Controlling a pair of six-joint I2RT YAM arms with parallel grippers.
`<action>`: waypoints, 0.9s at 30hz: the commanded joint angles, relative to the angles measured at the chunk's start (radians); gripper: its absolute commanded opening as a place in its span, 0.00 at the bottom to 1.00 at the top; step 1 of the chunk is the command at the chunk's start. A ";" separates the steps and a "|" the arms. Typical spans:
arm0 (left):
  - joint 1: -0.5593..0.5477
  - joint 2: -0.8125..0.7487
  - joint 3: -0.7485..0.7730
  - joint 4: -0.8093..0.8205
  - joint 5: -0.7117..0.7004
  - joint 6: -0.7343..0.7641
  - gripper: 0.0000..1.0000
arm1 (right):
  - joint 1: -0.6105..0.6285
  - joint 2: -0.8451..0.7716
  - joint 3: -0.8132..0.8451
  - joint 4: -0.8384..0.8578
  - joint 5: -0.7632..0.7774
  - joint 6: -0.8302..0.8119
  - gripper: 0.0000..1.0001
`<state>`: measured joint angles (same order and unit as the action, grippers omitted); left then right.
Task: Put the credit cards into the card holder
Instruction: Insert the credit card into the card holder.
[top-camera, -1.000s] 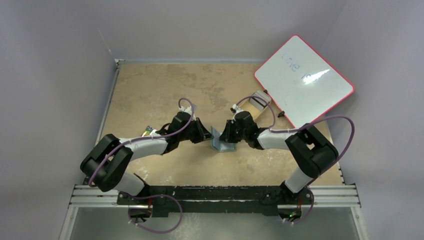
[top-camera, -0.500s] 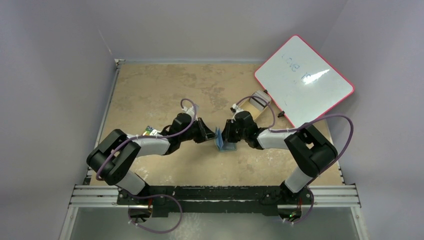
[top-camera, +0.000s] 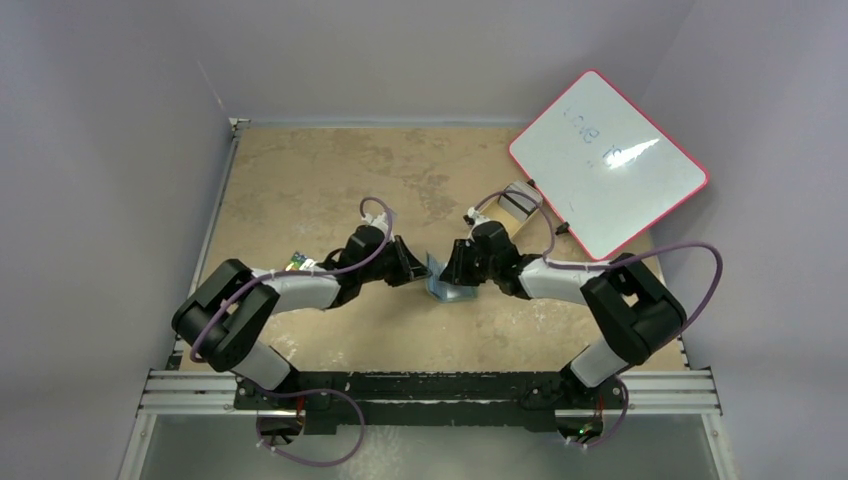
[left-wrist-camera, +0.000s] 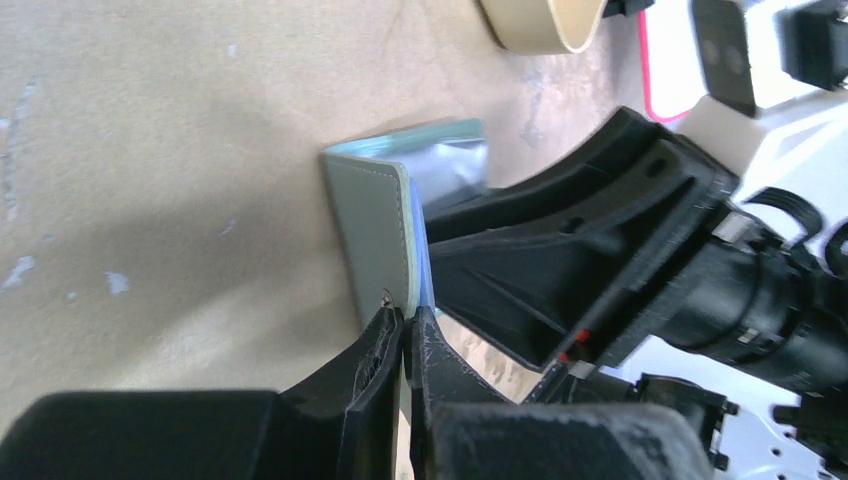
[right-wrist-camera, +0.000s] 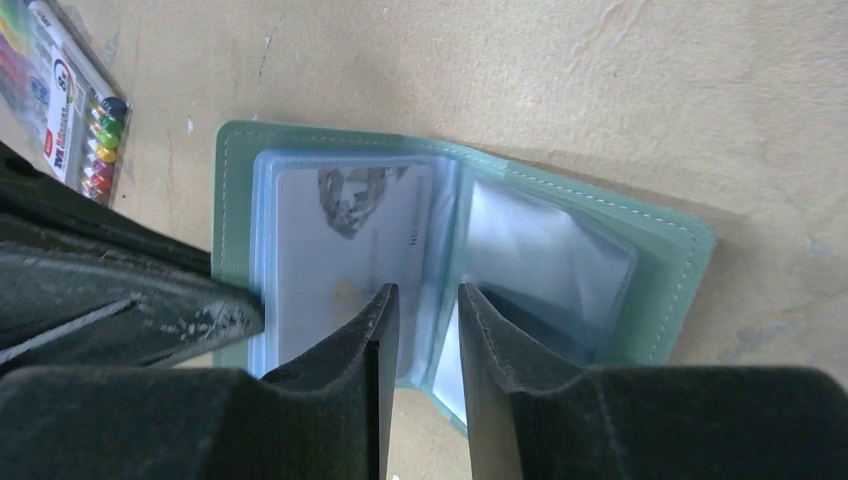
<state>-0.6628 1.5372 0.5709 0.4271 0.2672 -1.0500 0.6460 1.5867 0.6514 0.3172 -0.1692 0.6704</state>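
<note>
The green card holder (top-camera: 447, 291) lies open in the middle of the table, between both grippers. My left gripper (left-wrist-camera: 406, 322) is shut on the edge of its left flap (left-wrist-camera: 372, 225) and holds that flap upright. In the right wrist view the card holder (right-wrist-camera: 672, 262) shows clear sleeves inside. A pale credit card (right-wrist-camera: 345, 245) sits in the left-hand sleeve. My right gripper (right-wrist-camera: 425, 297) hovers over the inner fold, its jaws a little apart, with only the sleeve edges behind the gap. From above, the right gripper (top-camera: 450, 274) faces the left gripper (top-camera: 422, 272) closely.
A tan rectangular box (top-camera: 518, 203) stands behind the right arm, by a red-rimmed whiteboard (top-camera: 607, 160) at the back right. A pack of coloured markers (top-camera: 297, 261) lies beside the left arm and also shows at the top left as the marker pack (right-wrist-camera: 75, 100).
The right gripper's jaws have parted a little. The left gripper has barely moved.
</note>
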 joint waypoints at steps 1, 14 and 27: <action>-0.007 -0.030 0.040 -0.105 -0.052 0.058 0.00 | -0.002 -0.071 0.054 -0.110 0.059 -0.041 0.32; -0.007 -0.095 0.136 -0.297 -0.081 0.117 0.00 | -0.004 -0.175 0.086 -0.187 0.092 -0.055 0.35; -0.018 -0.083 0.208 -0.375 -0.065 0.133 0.00 | -0.003 -0.016 0.038 -0.089 0.150 -0.071 0.23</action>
<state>-0.6689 1.4704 0.7300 0.0170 0.1864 -0.9302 0.6449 1.5505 0.7017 0.1741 -0.0601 0.6170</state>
